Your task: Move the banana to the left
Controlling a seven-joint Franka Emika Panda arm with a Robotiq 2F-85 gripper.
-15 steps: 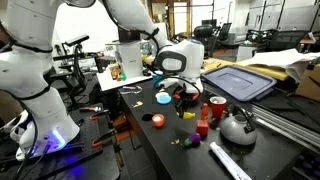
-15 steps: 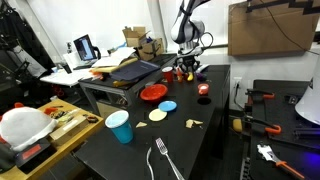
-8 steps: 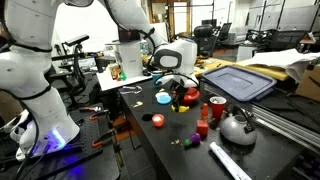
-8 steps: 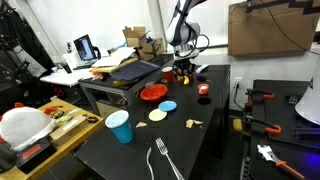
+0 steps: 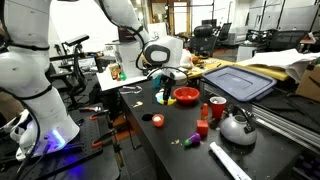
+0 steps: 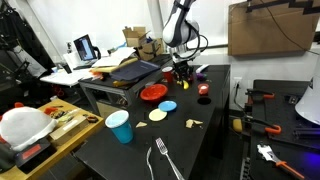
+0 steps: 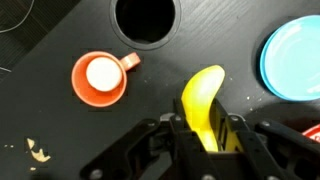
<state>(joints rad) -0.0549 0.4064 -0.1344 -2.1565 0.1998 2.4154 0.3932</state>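
Note:
The banana (image 7: 203,100) is plain yellow and curved. In the wrist view it sticks up from between my gripper's (image 7: 205,130) fingers, which are shut on its lower end. It hangs above the black table. In both exterior views my gripper (image 5: 163,82) (image 6: 181,70) hovers a little above the table, beside the red bowl (image 5: 186,96), near the blue disc (image 5: 163,98). The banana itself shows as a small yellow shape in those views.
In the wrist view an orange cup (image 7: 98,78) holding a white piece lies to one side, a blue plate (image 7: 295,60) to the other, and a round black opening (image 7: 147,18) ahead. A kettle (image 5: 237,127), a red cup (image 5: 217,108) and an orange-red object (image 5: 157,120) stand nearby. A blue cup (image 6: 119,127) and a fork (image 6: 165,160) lie at the near end.
My gripper has moved sideways away from the red bowl, toward the blue disc, with the banana still in it.

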